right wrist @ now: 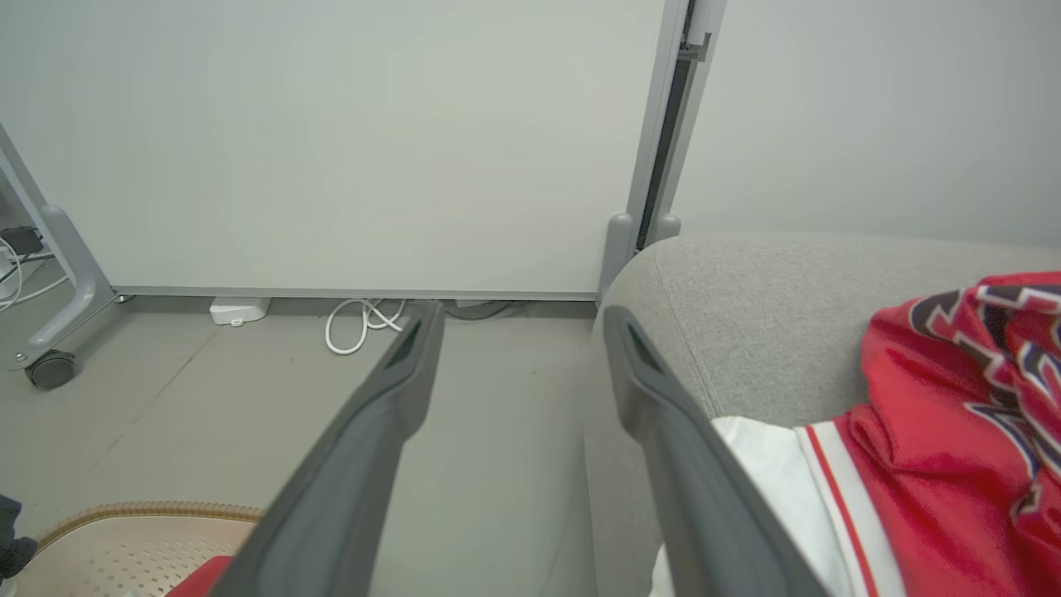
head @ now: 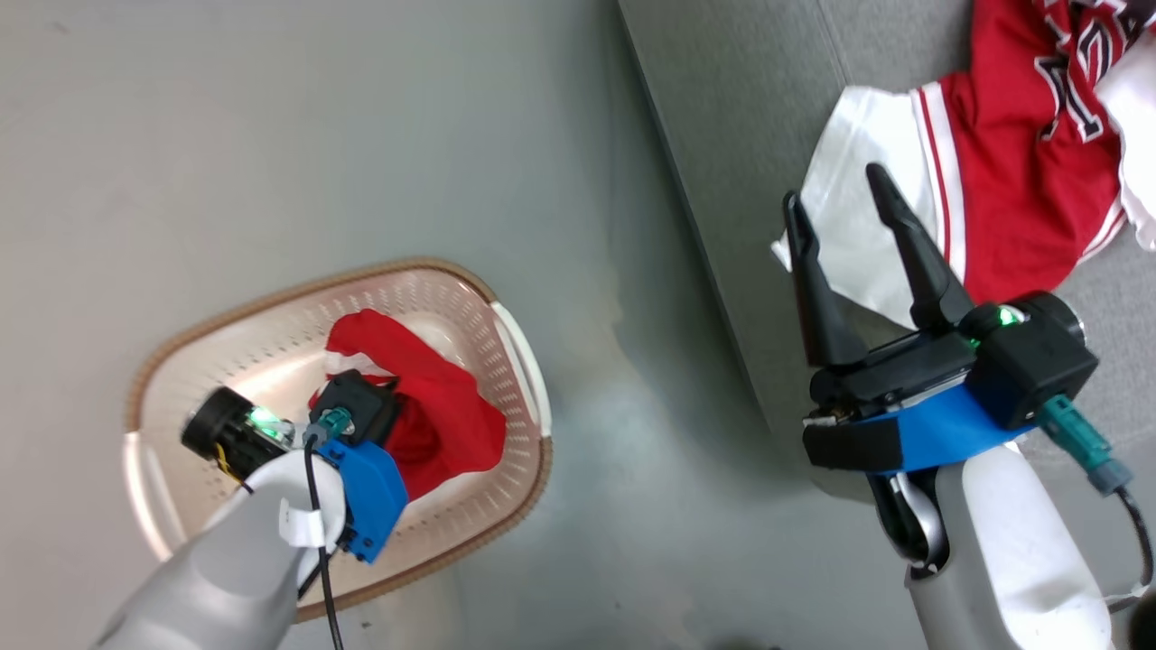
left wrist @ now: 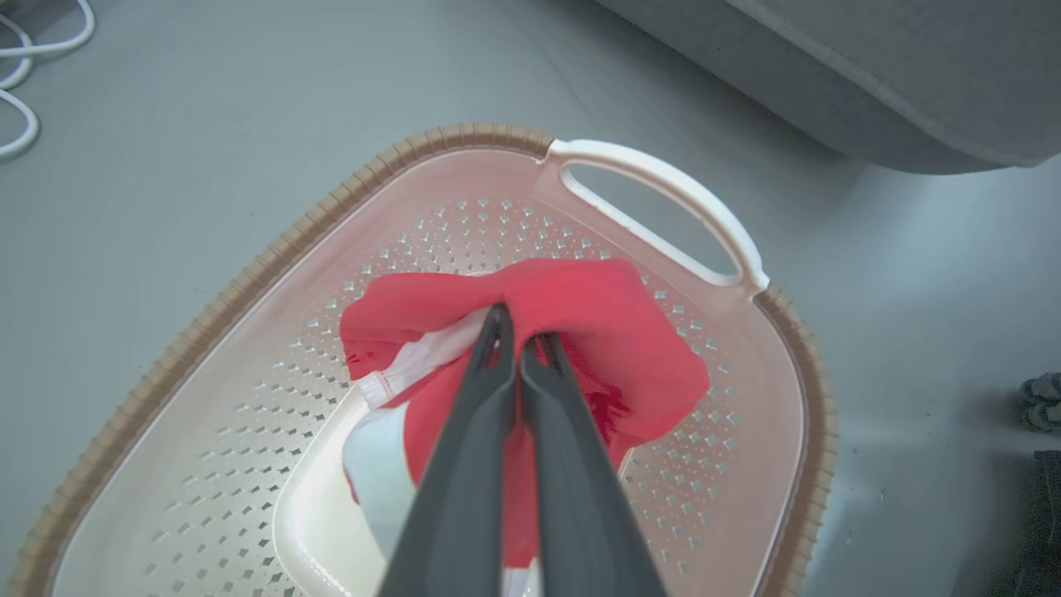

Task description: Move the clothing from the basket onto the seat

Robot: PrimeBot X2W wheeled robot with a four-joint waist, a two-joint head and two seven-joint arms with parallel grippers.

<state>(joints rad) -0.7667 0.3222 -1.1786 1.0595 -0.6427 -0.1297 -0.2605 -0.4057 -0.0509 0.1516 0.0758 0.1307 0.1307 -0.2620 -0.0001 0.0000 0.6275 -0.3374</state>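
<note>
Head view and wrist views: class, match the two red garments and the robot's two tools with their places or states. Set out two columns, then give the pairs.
Column one
1. plain red garment
2. red jersey with white sleeves and striped trim
3. left tool
4. right tool

Column two
A. open, holding nothing
B. inside the oval cream-white perforated plastic basket
C. shut on the plain red garment
D. lying on the large grey fabric seat

Pairs: 1-B, 2-D, 3-C, 4-A
</note>
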